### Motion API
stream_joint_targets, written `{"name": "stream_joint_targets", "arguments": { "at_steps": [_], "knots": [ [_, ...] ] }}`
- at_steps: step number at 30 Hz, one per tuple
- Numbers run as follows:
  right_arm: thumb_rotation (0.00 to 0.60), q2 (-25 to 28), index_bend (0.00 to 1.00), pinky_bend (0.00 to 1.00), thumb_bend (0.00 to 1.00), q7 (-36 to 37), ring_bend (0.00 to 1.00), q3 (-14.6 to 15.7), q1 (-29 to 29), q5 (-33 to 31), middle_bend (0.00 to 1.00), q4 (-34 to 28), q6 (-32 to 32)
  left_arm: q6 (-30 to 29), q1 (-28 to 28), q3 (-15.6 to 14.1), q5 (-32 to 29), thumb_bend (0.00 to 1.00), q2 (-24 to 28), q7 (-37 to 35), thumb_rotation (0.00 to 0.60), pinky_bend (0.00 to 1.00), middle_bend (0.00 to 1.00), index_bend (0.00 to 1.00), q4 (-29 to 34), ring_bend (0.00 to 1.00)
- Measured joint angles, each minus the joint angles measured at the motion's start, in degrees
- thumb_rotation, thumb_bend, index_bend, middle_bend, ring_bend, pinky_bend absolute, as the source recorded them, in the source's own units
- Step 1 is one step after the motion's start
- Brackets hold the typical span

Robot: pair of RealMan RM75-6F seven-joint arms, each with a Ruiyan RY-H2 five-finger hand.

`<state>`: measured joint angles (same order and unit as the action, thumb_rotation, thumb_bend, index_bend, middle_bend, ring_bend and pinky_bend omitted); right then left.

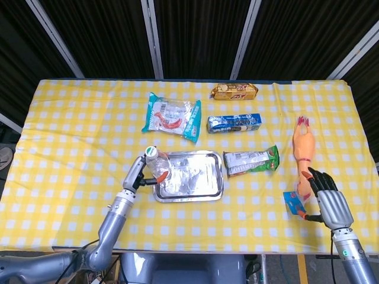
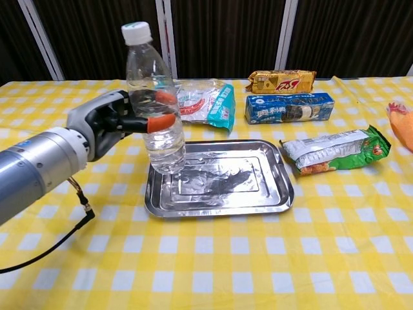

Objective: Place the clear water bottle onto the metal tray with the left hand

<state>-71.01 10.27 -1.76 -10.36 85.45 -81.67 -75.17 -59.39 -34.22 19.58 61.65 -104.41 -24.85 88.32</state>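
Observation:
My left hand (image 2: 115,121) (image 1: 141,173) grips the clear water bottle (image 2: 155,110) (image 1: 159,167) around its middle, orange-tipped fingers wrapped across the front. The bottle stands upright, white cap up, with its base at the left end of the metal tray (image 2: 245,194) (image 1: 201,183); I cannot tell whether the base touches the tray floor. My right hand (image 1: 327,201) hangs near the table's front right edge, fingers spread and holding nothing, beside a small blue packet (image 1: 294,203).
Behind the tray lie a teal snack bag (image 2: 210,103), a blue biscuit box (image 2: 289,108) and a gold biscuit pack (image 2: 281,81). A green-and-silver pouch (image 2: 335,150) lies right of the tray. A rubber chicken (image 1: 303,148) lies at far right.

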Motion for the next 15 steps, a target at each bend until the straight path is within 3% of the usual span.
{"name": "stream_joint_targets", "arguments": {
  "at_steps": [10, 15],
  "knots": [
    [0.600, -0.29, 0.11, 0.00, 0.05, 0.12, 0.04, 0.30, -0.21, 0.14, 0.00, 0.44, 0.58, 0.69, -3.93, 1.96, -0.21, 0.46, -6.94, 2.16, 0.600, 0.10, 0.43, 0.48, -8.23, 0.00],
    [0.600, -0.21, 0.11, 0.00, 0.05, 0.51, 0.04, 0.06, -0.16, -0.26, 0.00, 0.76, 0.54, 3.07, -5.27, 1.95, -0.59, 0.41, -8.83, 2.40, 0.600, 0.10, 0.38, 0.44, -11.26, 0.00]
  ]
}}
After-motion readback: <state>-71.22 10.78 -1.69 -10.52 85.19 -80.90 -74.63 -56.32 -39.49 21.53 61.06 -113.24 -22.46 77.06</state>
